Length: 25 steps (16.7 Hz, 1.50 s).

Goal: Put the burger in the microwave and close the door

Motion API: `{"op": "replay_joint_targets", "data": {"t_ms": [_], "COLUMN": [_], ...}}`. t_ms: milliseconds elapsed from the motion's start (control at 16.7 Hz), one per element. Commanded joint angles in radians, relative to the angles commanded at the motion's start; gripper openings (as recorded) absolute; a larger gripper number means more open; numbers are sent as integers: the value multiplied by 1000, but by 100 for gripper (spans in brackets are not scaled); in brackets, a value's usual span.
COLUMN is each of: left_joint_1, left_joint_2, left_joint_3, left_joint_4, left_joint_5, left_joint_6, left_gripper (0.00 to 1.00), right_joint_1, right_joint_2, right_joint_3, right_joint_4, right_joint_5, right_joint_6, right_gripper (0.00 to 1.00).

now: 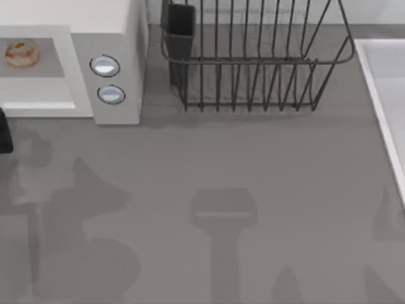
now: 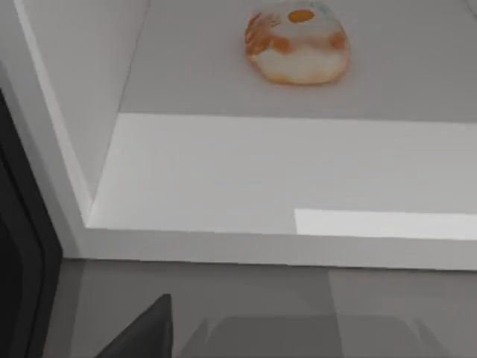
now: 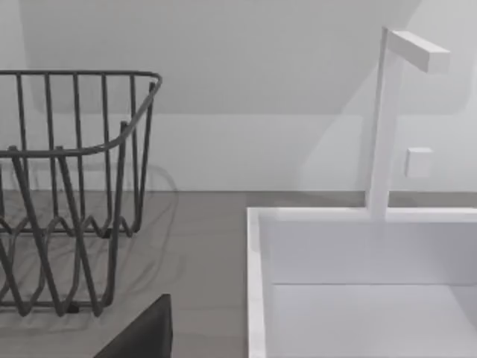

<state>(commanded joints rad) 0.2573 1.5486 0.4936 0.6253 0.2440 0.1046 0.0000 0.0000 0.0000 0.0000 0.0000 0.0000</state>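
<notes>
The burger (image 1: 22, 53) lies inside the microwave (image 1: 114, 25), on the grey floor of its cavity, at the tabletop's (image 1: 253, 190) far left corner. In the left wrist view the burger (image 2: 297, 42) sits well back on that floor, a pale bun with an orange spot on top and reddish-orange edges, apart from the cavity's side wall. In front of it a bright white panel runs along the mouth of the cavity; whether this is the door (image 2: 283, 179) folded down or the microwave's own sill cannot be told. Two round silver-blue knobs (image 1: 105, 66) stand one behind the other on the panel to the right of the cavity.

A dark part of the left arm (image 1: 5, 132) shows at the tabletop's left edge, just in front of the microwave; I cannot tell whether the left tool is open or closed. One dark finger tip (image 2: 145, 335) shows in the left wrist view.

Right of the microwave, along the far edge, stands a black wire dish rack (image 1: 253, 63) with a dark cup holder (image 1: 180, 28) at its left end. A white sink (image 3: 358, 298) with a white tap (image 3: 387, 112) lies at the right edge. The right tool's state cannot be told either
</notes>
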Motion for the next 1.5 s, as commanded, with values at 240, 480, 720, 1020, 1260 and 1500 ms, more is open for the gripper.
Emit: {"op": "replay_joint_targets", "data": {"t_ms": [240, 480, 720, 1020, 1260, 1500], "left_joint_1": [1, 1, -5, -47, -101, -161], "left_joint_2": [-115, -130, -160, -408, -715, -1045], "left_joint_3": [37, 43, 28, -60, -171, -295], "left_joint_4": [-140, -156, -164, -242, -340, -449], "left_joint_5": [-1, -1, -6, -46, -96, -153], "left_joint_6": [0, 0, -4, -25, -49, -74], "left_gripper": [100, 100, 100, 100, 100, 100], "right_joint_1": [0, 0, 0, 0, 0, 0], "right_joint_2": [0, 0, 0, 0, 0, 0], "right_joint_3": [0, 0, 0, 0, 0, 0], "right_joint_4": [0, 0, 0, 0, 0, 0], "right_joint_5": [0, 0, 0, 0, 0, 0], "right_joint_6": [0, 0, 0, 0, 0, 0], "right_gripper": [100, 100, 100, 100, 100, 100]}}
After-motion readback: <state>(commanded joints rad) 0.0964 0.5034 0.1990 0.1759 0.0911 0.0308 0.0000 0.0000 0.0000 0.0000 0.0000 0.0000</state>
